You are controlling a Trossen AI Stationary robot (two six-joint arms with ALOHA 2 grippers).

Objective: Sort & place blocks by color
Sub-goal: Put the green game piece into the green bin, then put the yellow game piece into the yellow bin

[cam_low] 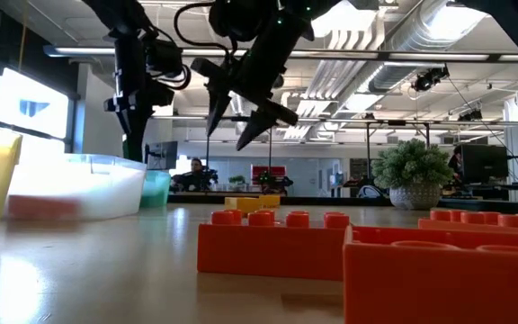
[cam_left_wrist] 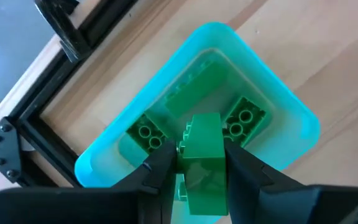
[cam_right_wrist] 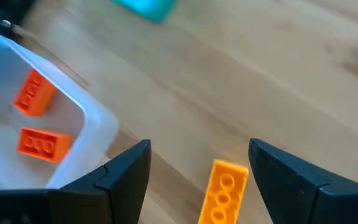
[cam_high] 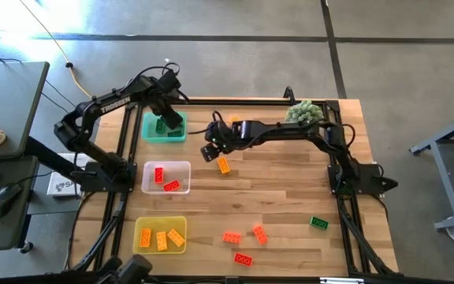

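My left gripper (cam_high: 166, 122) hangs over the green tray (cam_high: 150, 130) at the table's far left, shut on a green block (cam_left_wrist: 201, 140). Three more green blocks (cam_left_wrist: 146, 134) (cam_left_wrist: 246, 118) lie in that tray. My right gripper (cam_high: 211, 148) is open and raised above the table's middle (cam_low: 238, 121). In its wrist view the fingers stand either side of an orange-yellow block (cam_right_wrist: 224, 190) that lies flat on the wood (cam_high: 224, 165), without touching it. Loose red blocks (cam_high: 243, 259) (cam_high: 259, 233) and a green block (cam_high: 318, 223) lie toward the near edge. My left gripper pinches the green block between its two fingers (cam_left_wrist: 160, 165), one on each long side (cam_left_wrist: 185, 155), coming from above and pointing down. The block is lifted clear over the tray's inside, above the three blocks lying there.
A clear tray (cam_high: 181, 167) holding two red blocks (cam_right_wrist: 35, 93) stands left of centre. A yellow tray (cam_high: 139, 225) with orange-yellow blocks sits at the near left. The spiky plant (cam_high: 304, 113) stands at the far edge. Black frame rails run along the table's sides.
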